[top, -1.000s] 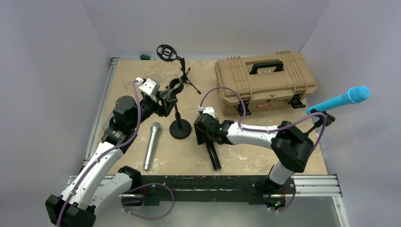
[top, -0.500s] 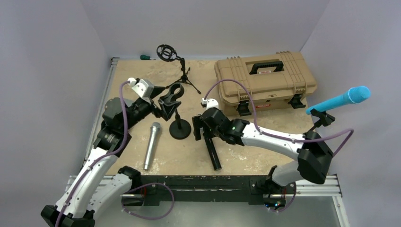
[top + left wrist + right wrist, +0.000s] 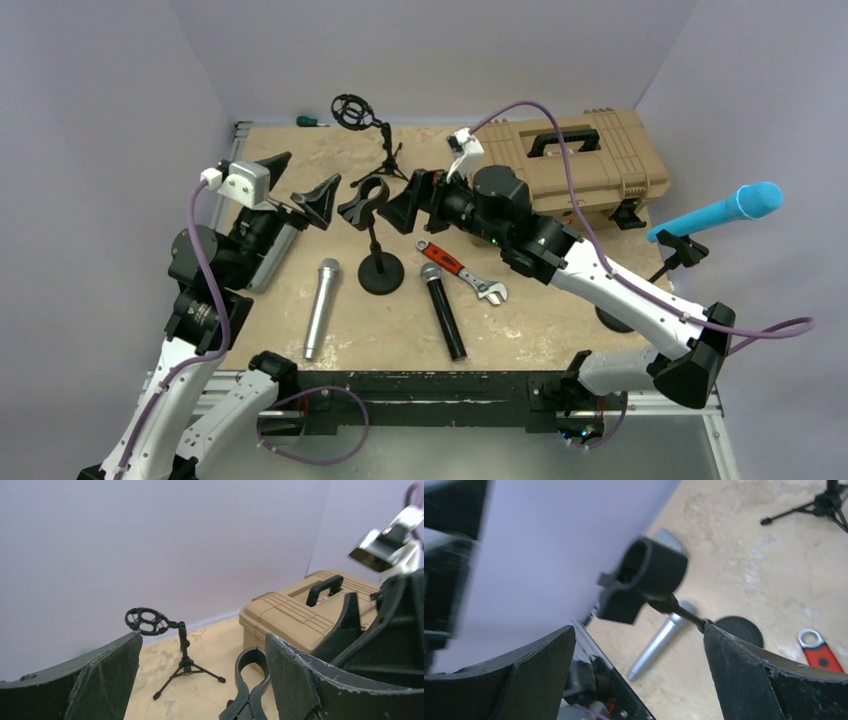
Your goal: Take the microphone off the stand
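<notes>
Black and empty, the clip (image 3: 363, 192) on top of the stand (image 3: 380, 271) holds nothing, so I judge the removal is already done. The black microphone (image 3: 445, 316) lies flat on the tabletop between the stand base and the front edge, its head just beside a red wrench (image 3: 461, 269). A silver microphone (image 3: 320, 306) lies on the other side of the base, toward the left edge.

The black microphone is probably stiff and rather heavy for its size, with a smooth round body that can roll. Its mesh head may dent, so the middle of the handle, taken across the barrel, is the better place to hold it.

The left gripper (image 3: 297, 184) has its fingers spread wide and carries nothing; the right gripper (image 3: 412, 203) is the same, spread and empty.

One second ago the right gripper was low over the black microphone; now it is raised toward the back, just beside the clip, and the wrench is uncovered. The left gripper, then at the clip, has drawn back toward the left edge. Both microphones kept their places
</notes>
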`<state>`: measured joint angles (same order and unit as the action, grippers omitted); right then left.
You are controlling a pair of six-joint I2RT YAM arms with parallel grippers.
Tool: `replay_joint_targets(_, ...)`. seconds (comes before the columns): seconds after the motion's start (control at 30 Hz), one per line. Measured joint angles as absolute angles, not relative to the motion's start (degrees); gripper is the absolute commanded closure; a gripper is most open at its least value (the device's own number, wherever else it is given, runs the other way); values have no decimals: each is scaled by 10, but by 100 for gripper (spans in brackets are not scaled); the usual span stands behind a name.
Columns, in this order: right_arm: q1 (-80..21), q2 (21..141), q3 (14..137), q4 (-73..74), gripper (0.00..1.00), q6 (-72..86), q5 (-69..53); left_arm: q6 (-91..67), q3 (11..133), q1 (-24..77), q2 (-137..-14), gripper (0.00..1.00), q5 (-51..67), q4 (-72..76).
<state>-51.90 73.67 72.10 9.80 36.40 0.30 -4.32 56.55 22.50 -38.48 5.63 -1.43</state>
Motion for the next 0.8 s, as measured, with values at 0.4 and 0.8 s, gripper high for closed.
replay_joint_targets(0.4,-499,849,839,86,5,420,-12,-10,502,225,-362,11,-19,-22)
replay_joint_targets(0.8,-498,866,839,85,15,431,-27,13,498,225,-346,11,-39,-18)
